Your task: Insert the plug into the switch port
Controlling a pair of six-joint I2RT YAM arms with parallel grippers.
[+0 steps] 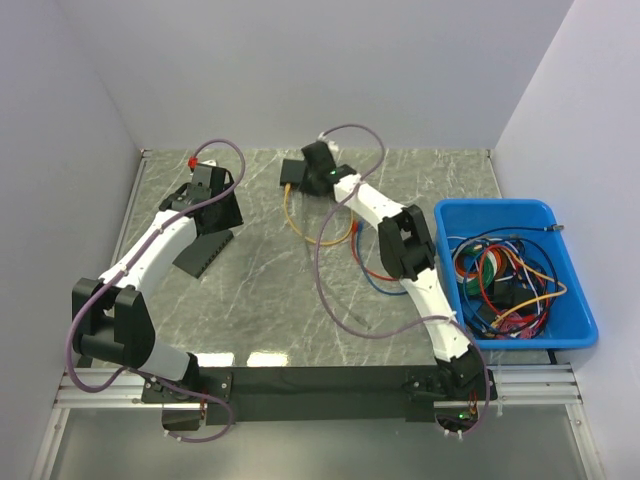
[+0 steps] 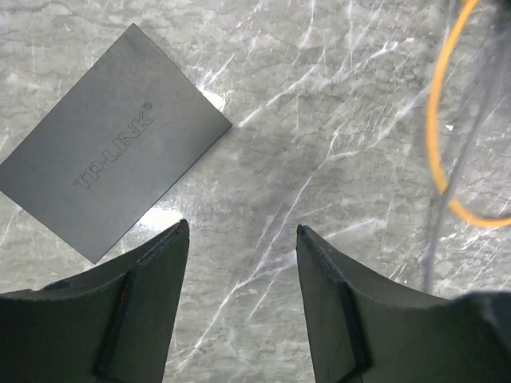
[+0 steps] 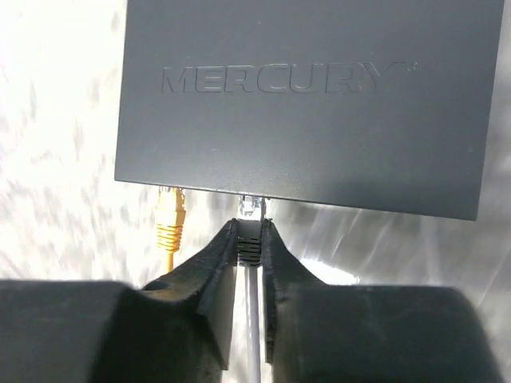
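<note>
My right gripper is shut on a pale grey plug. The plug's clear tip is at the front edge of the dark MERCURY switch, at or just inside a port. An orange plug sits in the port to its left. In the top view the right gripper is at the back centre against this switch. My left gripper is open and empty above the table, beside a black TP-LINK switch. The left gripper also shows in the top view.
A blue bin full of coloured cables stands at the right. An orange cable and red, blue and pale cables lie looped on the marble table in front of the MERCURY switch. The TP-LINK switch lies at the left.
</note>
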